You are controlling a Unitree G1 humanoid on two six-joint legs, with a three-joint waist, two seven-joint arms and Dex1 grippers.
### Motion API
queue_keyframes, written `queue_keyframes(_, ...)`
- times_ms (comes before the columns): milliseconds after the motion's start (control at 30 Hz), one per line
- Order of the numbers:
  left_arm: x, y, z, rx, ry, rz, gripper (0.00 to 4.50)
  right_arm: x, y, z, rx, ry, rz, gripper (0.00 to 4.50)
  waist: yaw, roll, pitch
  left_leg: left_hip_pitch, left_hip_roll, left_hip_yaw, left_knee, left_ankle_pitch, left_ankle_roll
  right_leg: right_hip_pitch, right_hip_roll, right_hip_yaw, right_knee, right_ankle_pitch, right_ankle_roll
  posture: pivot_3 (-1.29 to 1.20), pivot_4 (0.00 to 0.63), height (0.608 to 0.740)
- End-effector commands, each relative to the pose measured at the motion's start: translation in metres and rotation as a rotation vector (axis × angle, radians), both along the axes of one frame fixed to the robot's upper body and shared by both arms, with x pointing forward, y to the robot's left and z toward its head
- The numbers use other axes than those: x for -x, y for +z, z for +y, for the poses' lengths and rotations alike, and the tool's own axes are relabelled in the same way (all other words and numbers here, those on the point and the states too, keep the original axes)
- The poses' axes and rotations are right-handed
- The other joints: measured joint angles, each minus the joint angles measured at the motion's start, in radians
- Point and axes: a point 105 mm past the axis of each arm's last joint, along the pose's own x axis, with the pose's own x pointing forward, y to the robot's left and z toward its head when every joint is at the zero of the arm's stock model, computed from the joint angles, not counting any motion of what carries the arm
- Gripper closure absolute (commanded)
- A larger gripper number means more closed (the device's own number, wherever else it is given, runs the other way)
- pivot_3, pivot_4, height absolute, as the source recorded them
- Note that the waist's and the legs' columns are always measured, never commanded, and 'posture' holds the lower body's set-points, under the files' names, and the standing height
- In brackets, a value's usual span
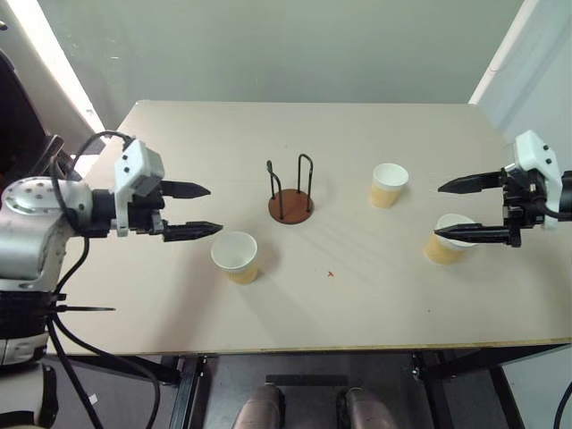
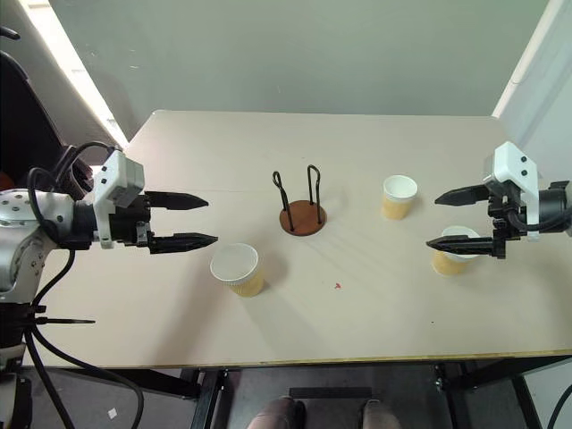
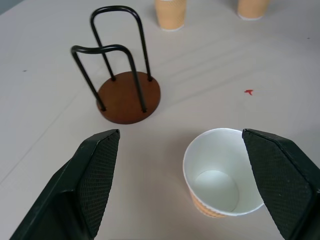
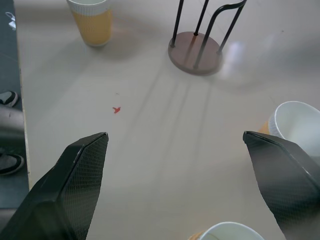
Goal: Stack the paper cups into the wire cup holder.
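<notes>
Standing apart around the wire cup holder [image 1: 291, 206], three paper cups [image 1: 236, 256] face both spread-fingered hands [image 1: 204, 209].

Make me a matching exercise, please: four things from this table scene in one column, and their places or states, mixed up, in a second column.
Things:
1. Holder
2. Left gripper
3. Red speck
4. Right gripper

Places or states:
A. Open above a cup at the table's right side
B. Empty, mid-table
C. Open beside the cup left of the holder
D. On the table nearer the front edge than the holder

Pairs: 1-B, 2-C, 3-D, 4-A
</notes>
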Motion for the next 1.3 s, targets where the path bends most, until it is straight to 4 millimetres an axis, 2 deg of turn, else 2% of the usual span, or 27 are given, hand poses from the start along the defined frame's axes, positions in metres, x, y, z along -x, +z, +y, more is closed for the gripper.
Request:
queue_keyframes(33,0.002,0.015,0.001,0.002,0.005,-0.057,0.31,0.001,0.012,0.001,0.004,0.007,-0.054,0.0,0.0,0.0,0.0,0.0,0.0,0.0,0.0,0.0,0.0,0.0,0.0,0.0,0.0,0.0,0.0,0.0,0.15,0.74)
queue_keyframes(200,-0.013,0.017,-0.01,0.029,0.011,-0.095,0.31,0.002,0.015,0.009,-0.024,0.025,-0.061,0.0,0.002,0.0,0.0,0.0,0.0,0.0,0.0,0.0,0.001,0.0,0.0,-0.001,0.001,0.0,0.0,0.0,0.15,0.74)
queue_keyframes(267,-0.024,0.016,-0.021,0.04,0.024,-0.121,0.31,0.005,0.017,0.018,-0.042,0.047,-0.07,0.0,0.003,0.0,0.0,0.0,0.0,0.0,0.001,0.0,0.002,0.001,0.0,-0.001,0.001,0.0,-0.001,0.0,0.15,0.74)
queue_keyframes(433,-0.055,0.004,-0.045,0.048,0.083,-0.133,0.31,0.009,0.021,0.055,-0.123,0.06,-0.124,0.0,0.001,0.0,0.0,0.001,0.0,0.0,0.002,0.002,0.003,0.002,-0.001,-0.001,0.001,0.003,0.004,0.0,0.15,0.74)
queue_keyframes(500,-0.063,-0.005,-0.055,0.03,0.081,-0.112,0.31,0.002,0.02,0.071,-0.159,0.003,-0.16,0.0,0.0,0.0,0.0,0.0,0.0,0.0,0.002,0.002,0.002,0.002,-0.001,-0.001,0.001,0.004,0.006,0.0,0.15,0.74)
queue_keyframes(667,-0.083,-0.016,-0.072,0.008,0.114,-0.08,0.31,-0.001,0.016,0.091,-0.202,-0.057,-0.195,0.0,0.001,-0.001,0.001,0.0,0.0,0.0,0.002,0.004,0.0,0.001,-0.001,-0.001,0.0,0.005,0.008,0.0,0.15,0.74)
queue_keyframes(800,-0.096,-0.016,-0.085,0.037,0.139,-0.076,0.31,0.004,0.017,0.098,-0.221,-0.058,-0.199,0.0,0.009,-0.001,0.001,-0.001,-0.001,0.0,0.003,0.004,0.001,0.002,-0.002,-0.001,-0.002,0.006,0.009,0.0,0.15,0.74)
queue_keyframes(1000,-0.106,-0.024,-0.109,0.064,0.126,-0.046,0.31,0.007,0.019,0.095,-0.21,-0.076,-0.216,0.0,0.01,-0.002,0.001,-0.001,-0.002,0.001,0.003,0.005,0.0,0.002,-0.002,-0.001,-0.003,0.006,0.01,0.0,0.15,0.74)
queue_keyframes(1100,-0.109,-0.022,-0.113,0.079,0.132,-0.042,0.87,0.008,0.02,0.094,-0.209,-0.082,-0.224,0.0,0.01,-0.002,0.001,-0.001,-0.002,0.001,0.003,0.009,-0.001,0.002,-0.002,0.0,-0.003,0.006,0.011,0.0,0.15,0.74)
queue_keyframes(1300,-0.113,-0.02,-0.12,0.092,0.12,-0.041,3.01,0.008,0.022,0.092,-0.213,-0.098,-0.237,0.0,0.01,-0.002,0.001,-0.001,-0.002,0.001,0.003,0.009,0.0,0.002,-0.002,0.0,-0.003,0.007,0.012,0.0,0.15,0.74)
